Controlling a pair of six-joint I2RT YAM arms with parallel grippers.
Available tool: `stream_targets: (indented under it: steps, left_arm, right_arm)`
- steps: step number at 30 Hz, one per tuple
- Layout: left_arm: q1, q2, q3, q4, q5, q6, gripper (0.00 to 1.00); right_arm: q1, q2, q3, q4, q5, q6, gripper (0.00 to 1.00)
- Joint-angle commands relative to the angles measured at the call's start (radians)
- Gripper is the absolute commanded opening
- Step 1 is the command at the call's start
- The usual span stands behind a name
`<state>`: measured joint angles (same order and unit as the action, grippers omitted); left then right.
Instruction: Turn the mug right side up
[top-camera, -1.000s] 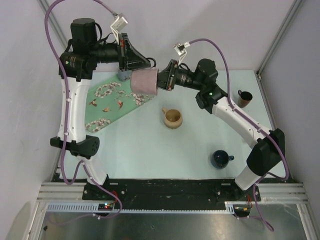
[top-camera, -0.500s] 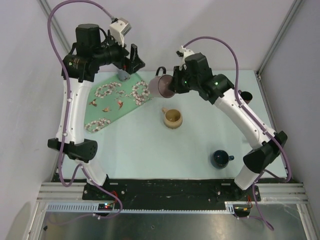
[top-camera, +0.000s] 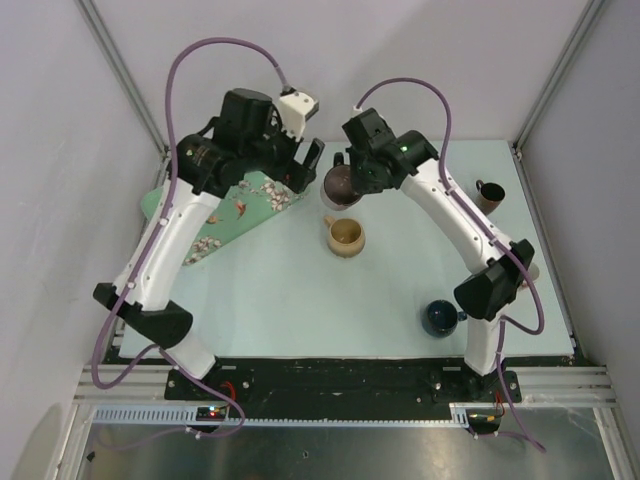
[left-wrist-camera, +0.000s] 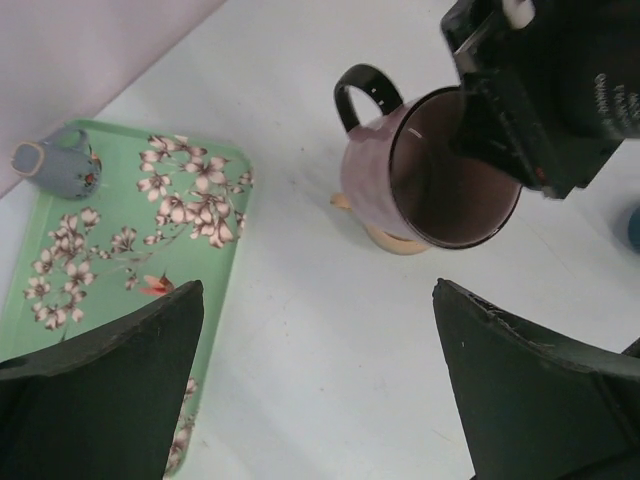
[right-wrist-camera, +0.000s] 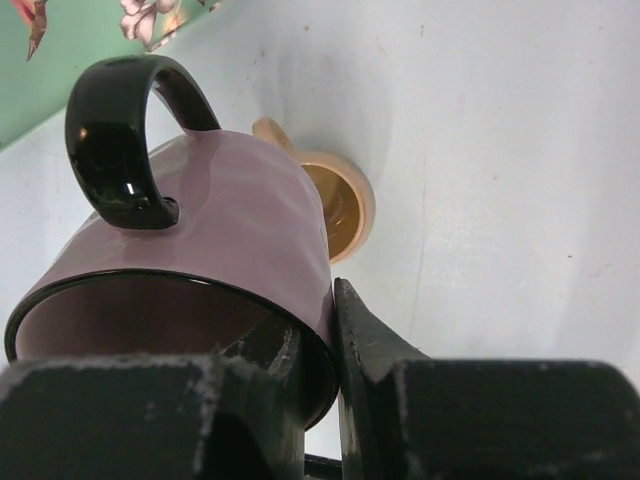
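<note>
- Right wrist view: right gripper (right-wrist-camera: 316, 335) clamps the rim of the mauve ceramic mug with black handle (right-wrist-camera: 200, 220).
- Left gripper (left-wrist-camera: 320, 385) hovers, fingers wide apart.
- Overhead, the right wrist hides only part of the mug.

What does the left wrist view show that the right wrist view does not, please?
Only the left wrist view shows the small blue-grey jug on the green floral tray, and the left gripper, open and holding nothing. Only the right wrist view shows up close how the right gripper pinches the pink mug at its rim, one finger inside and one outside. Both show the pink mug with its black handle, the tan mug beyond it, and part of the tray.
</note>
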<state>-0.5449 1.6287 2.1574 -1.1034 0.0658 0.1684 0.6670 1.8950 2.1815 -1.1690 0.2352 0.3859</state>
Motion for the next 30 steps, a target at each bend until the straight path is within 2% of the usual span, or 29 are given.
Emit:
stream_targets:
  steps: [1,6,12,14,16,19,22,24,26,27,30]
  left_arm:
    - [-0.040,-0.015,-0.077,0.113,-0.103,-0.111,1.00]
    - [-0.068,0.000,-0.171,0.209,-0.128,-0.193,0.99]
    - [-0.091,0.005,-0.256,0.323,-0.178,-0.235,0.88]
    - [-0.097,0.007,-0.277,0.347,-0.210,-0.202,0.77]
    - [-0.098,0.007,-0.312,0.360,-0.251,-0.163,0.54]
    - [-0.099,0.004,-0.369,0.363,-0.288,-0.110,0.34]
    - [-0.099,-0.001,-0.399,0.363,-0.299,-0.086,0.08]
    - [-0.097,-0.003,-0.406,0.363,-0.307,-0.071,0.02]
    - [-0.083,-0.008,-0.409,0.363,-0.301,-0.065,0.01]
    - [-0.069,-0.010,-0.411,0.363,-0.291,-0.067,0.00]
    - [-0.013,-0.025,-0.427,0.363,-0.264,-0.072,0.00]
  right_arm:
    - [0.017,0.001,0.078,0.066,-0.011,0.100,0.00]
    - [0.042,-0.012,0.070,0.117,-0.003,0.132,0.00]
    - [0.060,-0.022,0.045,0.173,-0.025,0.163,0.00]
    - [0.063,-0.023,0.045,0.179,-0.032,0.169,0.00]
    - [0.070,-0.028,0.044,0.184,-0.032,0.172,0.00]
    - [0.076,-0.043,0.037,0.198,-0.019,0.174,0.00]
    - [0.078,-0.053,0.021,0.221,-0.028,0.174,0.00]
    - [0.081,-0.055,0.014,0.235,-0.049,0.174,0.00]
    - [0.081,-0.057,0.010,0.248,-0.079,0.168,0.01]
    - [0.080,-0.057,0.008,0.251,-0.095,0.164,0.08]
    - [0.078,-0.071,-0.008,0.254,-0.109,0.159,0.48]
